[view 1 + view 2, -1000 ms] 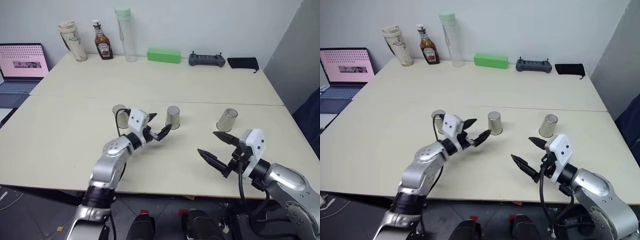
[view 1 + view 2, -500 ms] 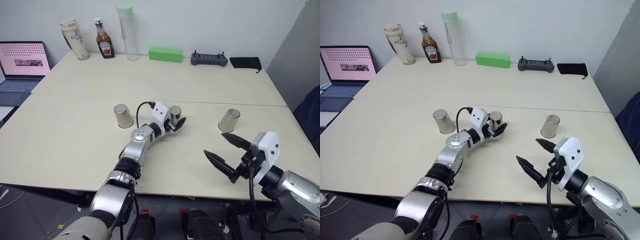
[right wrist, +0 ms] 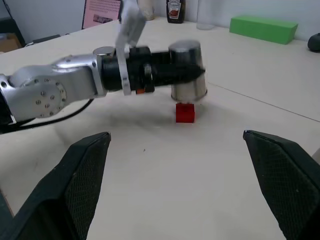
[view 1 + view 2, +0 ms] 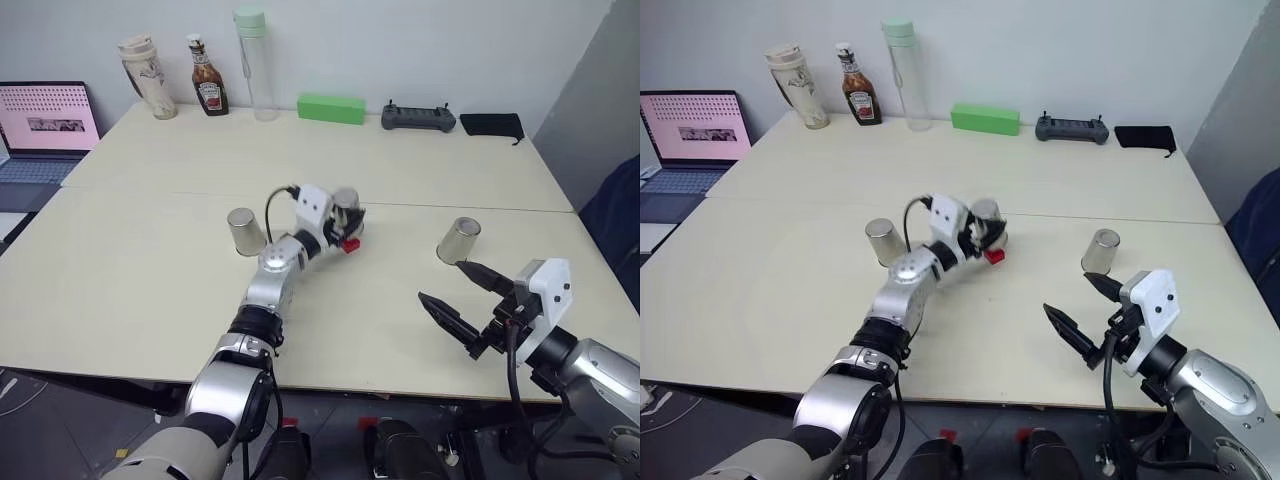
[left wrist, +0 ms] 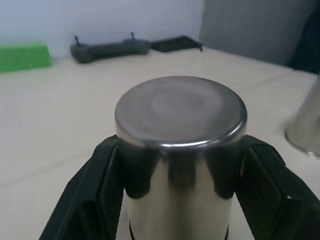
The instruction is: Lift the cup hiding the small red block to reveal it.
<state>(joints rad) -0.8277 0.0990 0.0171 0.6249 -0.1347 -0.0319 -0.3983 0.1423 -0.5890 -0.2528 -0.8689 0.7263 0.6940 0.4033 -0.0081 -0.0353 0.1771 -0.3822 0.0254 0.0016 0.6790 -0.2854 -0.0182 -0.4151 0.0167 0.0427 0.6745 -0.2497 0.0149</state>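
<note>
- The left gripper (image 4: pixel 346 222) has clamped and raised the middle cup (image 4: pixel 347 208), baring the small red block (image 4: pixel 350 245)
- Pale table (image 4: pixel 150 270), white wall; right gripper (image 4: pixel 466 300) spread wide

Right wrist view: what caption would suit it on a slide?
Left gripper lifts a silvery metal cup off the cream table, uncovering a small red block.

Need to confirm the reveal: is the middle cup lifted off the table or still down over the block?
Lifted. The left tool holds the cup clear of the table, with the small red block exposed beneath it.
</note>
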